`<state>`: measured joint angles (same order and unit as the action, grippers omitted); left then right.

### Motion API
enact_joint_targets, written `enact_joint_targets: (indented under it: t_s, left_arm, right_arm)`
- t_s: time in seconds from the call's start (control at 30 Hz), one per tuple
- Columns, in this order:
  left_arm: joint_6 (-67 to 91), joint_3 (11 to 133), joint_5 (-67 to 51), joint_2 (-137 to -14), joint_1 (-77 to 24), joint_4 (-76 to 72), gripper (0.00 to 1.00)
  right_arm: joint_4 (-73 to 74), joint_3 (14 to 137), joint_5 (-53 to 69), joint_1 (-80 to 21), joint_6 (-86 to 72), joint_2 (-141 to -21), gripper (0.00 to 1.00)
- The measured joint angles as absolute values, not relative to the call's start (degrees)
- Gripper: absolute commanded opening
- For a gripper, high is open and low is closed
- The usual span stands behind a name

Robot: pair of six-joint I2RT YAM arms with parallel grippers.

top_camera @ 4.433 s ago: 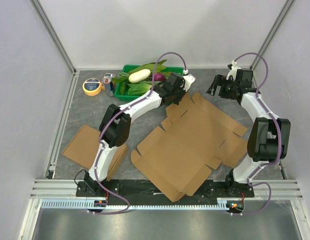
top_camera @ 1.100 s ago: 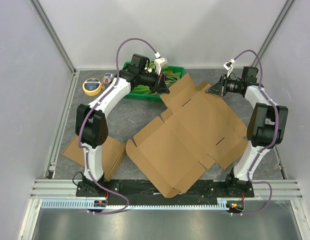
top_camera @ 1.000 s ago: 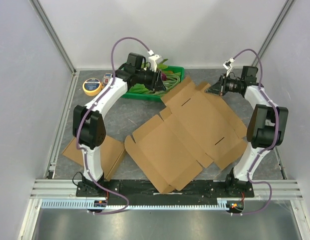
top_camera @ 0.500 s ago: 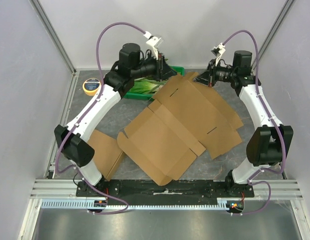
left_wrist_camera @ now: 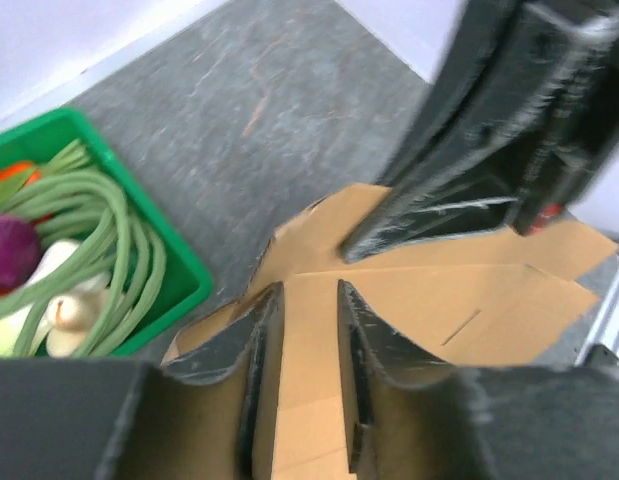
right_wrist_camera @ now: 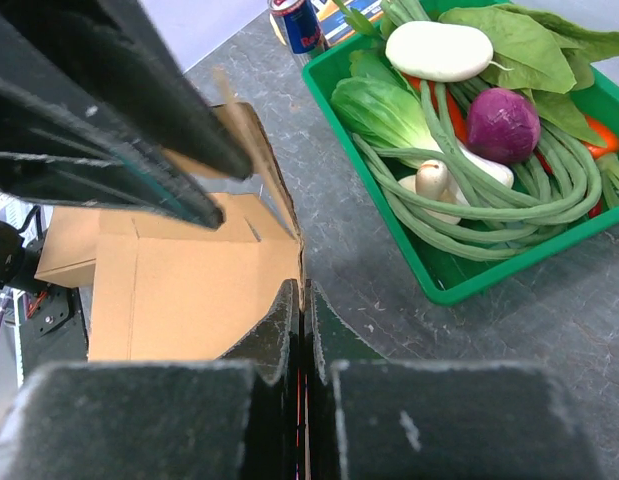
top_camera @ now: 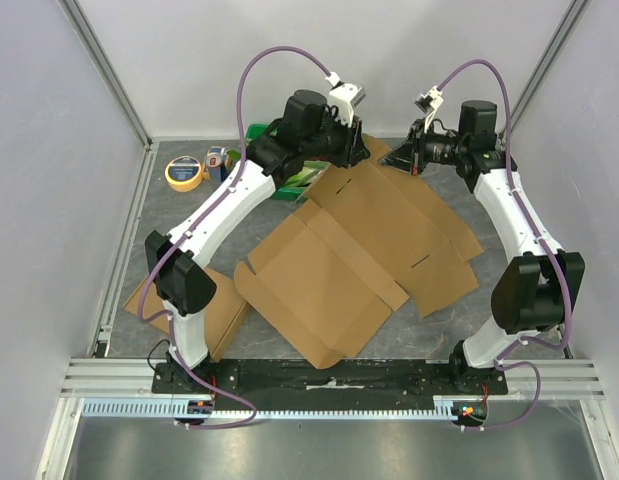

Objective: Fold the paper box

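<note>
The left claw (top_camera: 355,150) has swung across to the far edge of the bench (top_camera: 189,220), jaws slightly apart (grip cannot be told). The flat paper box (top_camera: 359,250), mid-bench, has slid leftward. The right claw (top_camera: 413,158) stays clenched on its far flap, so folding looks barely begun.

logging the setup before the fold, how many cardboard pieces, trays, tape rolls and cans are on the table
cardboard pieces: 2, the unfolded box and a smaller sheet
green tray: 1
tape roll: 1
drink can: 1
total: 5
</note>
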<state>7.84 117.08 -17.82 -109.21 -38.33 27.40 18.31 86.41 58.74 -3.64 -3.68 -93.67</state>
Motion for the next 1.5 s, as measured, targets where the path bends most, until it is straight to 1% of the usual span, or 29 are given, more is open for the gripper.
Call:
enact_joint_targets:
  t_s: [0.17,0.23,0.27,0.33,0.43,0.47,0.53,0.57,0.63,0.67,0.77,1.0,1.1,1.2,1.23,1.27,1.33,1.37,1.5]
  left_arm:
    - [9.8,116.2,-9.5,-108.7,-38.3,28.6,0.49]
    - [10.5,115.4,-8.6,-108.0,-38.3,28.1,0.51]
    - [10.9,114.8,-8.6,-107.5,-38.2,27.6,0.54]
    - [11.8,113.3,-8.6,-106.4,-38.1,26.2,0.54]
    - [13.0,112.5,-8.6,-105.2,-37.5,25.6,0.50]
    - [13.5,112.5,-8.7,-104.9,-37.0,25.3,0.42]
    - [14.9,112.9,-9.2,-104.4,-35.6,25.2,0.32]
    - [15.4,114.0,-9.7,-104.5,-34.7,25.4,0.24]
    - [15.9,116.3,-10.9,-105.3,-33.3,26.9,0.20]
    - [16.0,119.0,-11.9,-106.6,-32.6,27.6,0.17]
    - [16.0,124.3,-14.6,-109.8,-32.4,27.9,0.12]
    - [14.5,123.7,-19.8,-112.6,-38.2,29.7,0.09]
    - [13.6,123.7,-21.1,-114.2,-40.7,30.0,0.14]
    - [12.5,123.7,-21.1,-115.3,-41.9,31.0,0.27]
    - [12.5,123.7,-20.9,-115.4,-42.0,31.6,0.37]
    - [12.5,123.1,-20.9,-115.3,-42.0,31.4,0.41]
    - [12.6,116.2,-20.8,-111.4,-40.9,28.7,0.50]
    - [12.6,110.4,-20.6,-107.9,-39.8,26.8,0.52]
    - [13.3,86.4,-17.4,-88.9,-32.4,21.8,0.51]
  right_arm:
    - [18.8,86.4,58.6,-3.7,-3.6,-93.6,0.00]
    - [18.8,86.4,58.5,-3.6,-3.6,-93.5,0.00]
    - [18.8,86.4,58.5,-3.6,-3.6,-93.5,0.00]
    - [18.8,86.4,58.5,-3.6,-3.6,-93.5,0.00]
    - [18.8,86.4,58.5,-3.6,-3.6,-93.5,0.00]
    - [18.9,86.4,58.5,-3.6,-3.6,-93.5,0.00]
    - [18.9,86.4,58.4,-3.6,-3.6,-93.5,0.00]
    - [18.9,86.4,58.4,-3.6,-3.6,-93.5,0.00]
    - [18.9,86.4,58.3,-3.6,-3.6,-93.5,0.00]
    - [18.9,86.4,58.3,-3.6,-3.7,-93.5,0.00]
    - [19.0,87.0,58.0,-3.6,-3.9,-93.5,0.00]
    - [18.4,88.6,56.7,-4.2,-6.1,-93.5,0.00]
    - [16.9,88.5,56.6,-4.6,-8.3,-93.5,0.00]
    - [14.7,88.5,56.5,-4.7,-10.0,-93.5,0.00]
    - [14.2,88.5,56.4,-4.6,-10.3,-93.5,0.00]
    - [13.8,88.5,56.5,-4.5,-10.5,-93.5,0.00]
    - [13.3,88.5,57.1,-4.0,-10.8,-93.5,0.00]
    - [13.4,88.5,57.6,-3.8,-11.0,-93.5,0.00]
    - [14.1,88.5,59.5,-2.6,-11.2,-93.5,0.00]
